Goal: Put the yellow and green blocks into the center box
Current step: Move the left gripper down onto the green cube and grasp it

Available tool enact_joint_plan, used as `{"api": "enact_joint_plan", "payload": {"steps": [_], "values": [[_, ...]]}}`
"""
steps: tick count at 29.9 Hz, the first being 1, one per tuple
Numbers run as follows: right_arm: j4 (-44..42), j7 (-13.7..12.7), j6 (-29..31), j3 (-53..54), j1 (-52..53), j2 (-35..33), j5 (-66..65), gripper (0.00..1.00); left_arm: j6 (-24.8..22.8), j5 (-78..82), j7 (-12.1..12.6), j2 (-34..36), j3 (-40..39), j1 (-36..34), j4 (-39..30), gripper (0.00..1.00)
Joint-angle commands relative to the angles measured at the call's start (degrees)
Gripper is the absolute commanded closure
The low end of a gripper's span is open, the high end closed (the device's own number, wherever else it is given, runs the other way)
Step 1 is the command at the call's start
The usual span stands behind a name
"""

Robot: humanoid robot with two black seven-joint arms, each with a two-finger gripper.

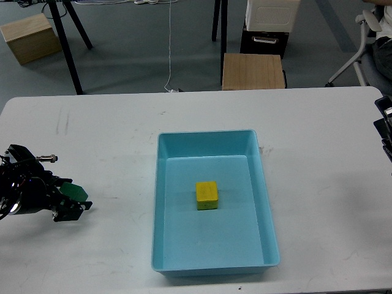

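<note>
The green block (77, 192) is at the left of the white table, between the fingers of my left gripper (71, 200). The gripper comes in from the left edge, low over the table, and looks shut on the block, which it partly hides. The yellow block (207, 195) lies inside the light-blue box (210, 138) at the table's center. Only a dark part of my right arm (384, 130) shows at the right edge, and its fingers cannot be told apart.
The table's far edge runs along the top third of the view. Beyond it, on the floor, stand a wooden stool (253, 71), black stand legs (66, 40) and a wooden crate (29, 38). A chair base (362, 48) is at the far right.
</note>
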Motion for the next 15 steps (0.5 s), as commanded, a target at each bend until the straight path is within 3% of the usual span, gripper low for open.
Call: {"api": "enact_joint_plan", "payload": {"steps": [1,8,15], "values": [[0.00,0.00,-0.02,-0.02,0.00,0.00,0.00,0.04,0.03,0.00,0.00,0.24,0.02,-0.16,0.12,0.43],[0.00,0.00,-0.02,-0.03,0.00,0.09,0.00,0.04,-0.06,0.00,0.00,0.94,0.11,0.02,0.12,0.80],[0.00,0.00,-0.02,0.06,0.09,0.18,0.00,0.04,0.03,0.00,0.00,3.14,-0.68,-1.82,-0.14,0.86]]}}
